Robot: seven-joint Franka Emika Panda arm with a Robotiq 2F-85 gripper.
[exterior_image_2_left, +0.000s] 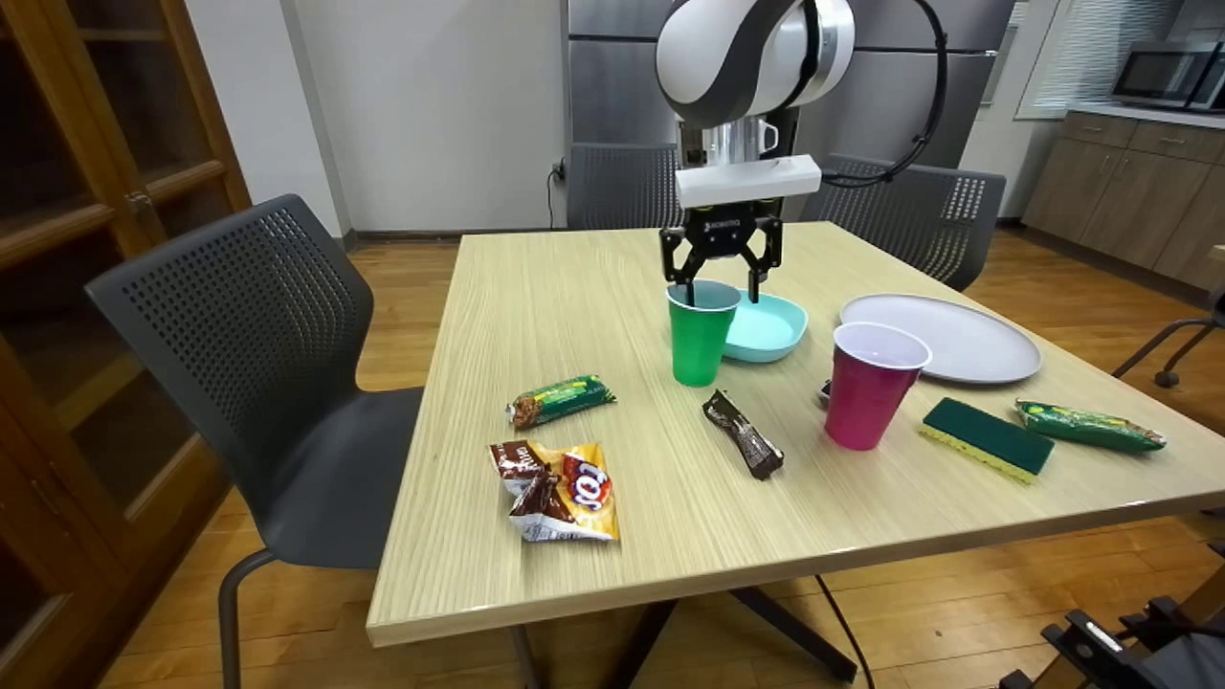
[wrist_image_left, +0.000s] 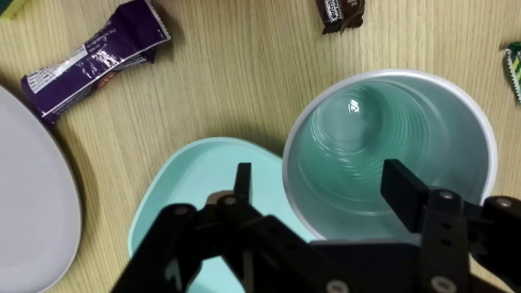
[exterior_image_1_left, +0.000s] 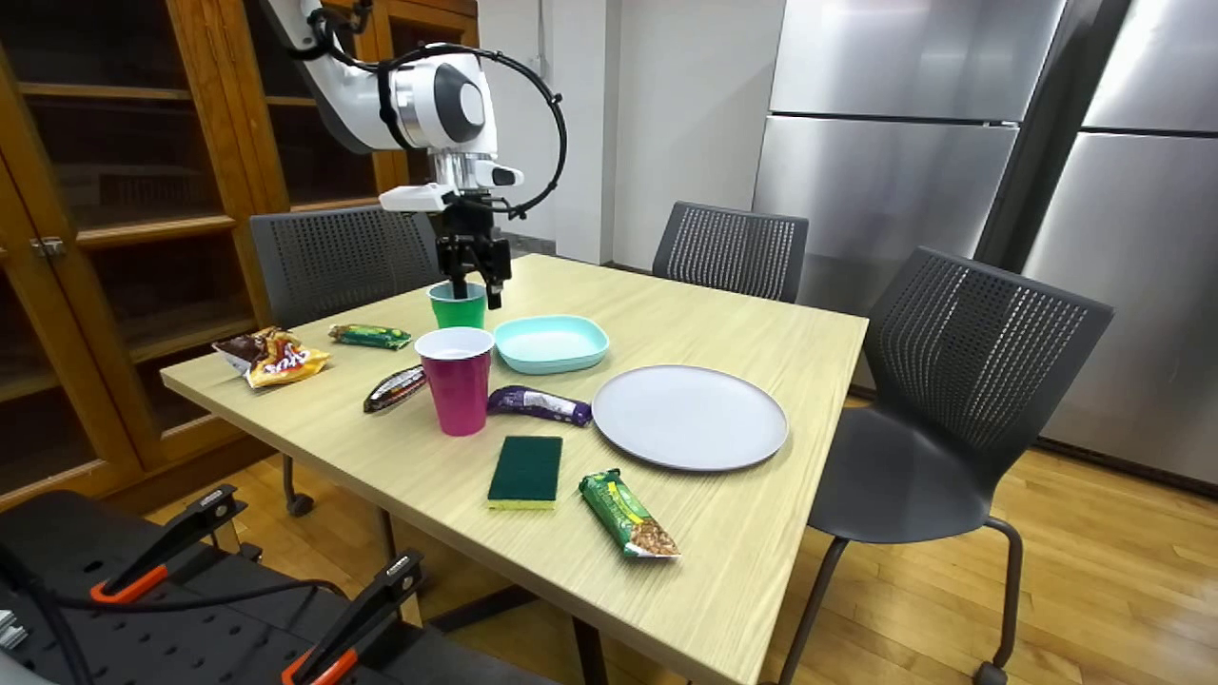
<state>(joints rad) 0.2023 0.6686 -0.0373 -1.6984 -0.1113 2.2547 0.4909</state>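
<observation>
Look first at the green cup [exterior_image_2_left: 702, 337], upright on the worktop [exterior_image_2_left: 565, 297], just beside the light blue bowl [exterior_image_1_left: 552, 344]; cannot tell from here if touching it or not. See the fingers [wrist_image_left: 405, 197] spread well apart, with nothing pinched: one over the mouth of the cup, with its tip about at the rim or a bit inside, the other outside the wall, on the bowl side. Seems a good start for pinching just the wall, from in and out at once. Check the wrist view before closing, and keep the rim between the two tips. Probably best to go down a little first, for a firm bite below the lip, but not so far as to bump the bowl with the outside tip. Then close slowly and softly; likely thin plastic, easy to bend or squash. Try to press straight across the wall, not at a slant, to avoid tipping or twisting the cup. If lifting, go straight up, well clear of the bowl edge, before any move to the side. Watch out for the pink cup [exterior_image_2_left: 873, 392], standing on the same worktop and probably easy to knock over. Mind the brown wrapped bar [exterior_image_2_left: 743, 435] too, lying near the foot of the green cup; pass over it, not into it, with room to spare.
</observation>
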